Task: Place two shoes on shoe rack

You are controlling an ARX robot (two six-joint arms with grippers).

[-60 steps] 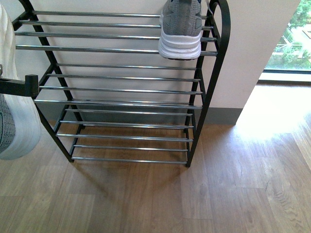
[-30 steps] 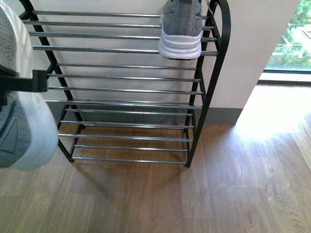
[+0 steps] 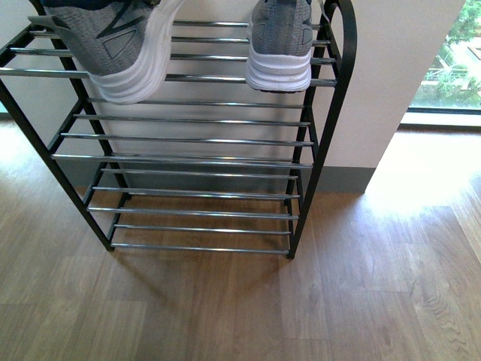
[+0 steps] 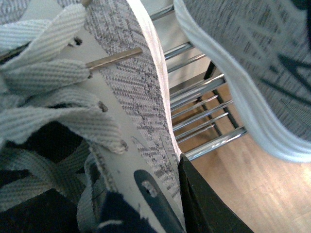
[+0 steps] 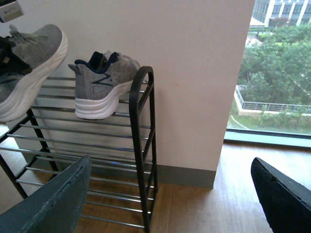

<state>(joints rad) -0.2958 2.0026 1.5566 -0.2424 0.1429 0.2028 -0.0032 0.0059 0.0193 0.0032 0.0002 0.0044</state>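
Left fingers (image 4: 209,213): tilted sneaker (image 3: 105,41) being gripped at top tier of shoe rack (image 3: 328,120).
Right fingers (image 5: 53,199): being held wide.
Room: bare bars beside parked sneaker (image 3: 279,45).

light: daylight from window (image 5: 277,73) | glare: floor (image 3: 421,169) | left-wrist close-up blurred

A plain cream wall (image 3: 391,75) meets a grey skirting board (image 3: 346,179) above the wood-plank floor (image 3: 338,301). Daylight from a low window (image 5: 282,82) washes the nearby boards pale. Outside stand green trees (image 5: 272,58) and, I think, a white railing (image 5: 272,106).
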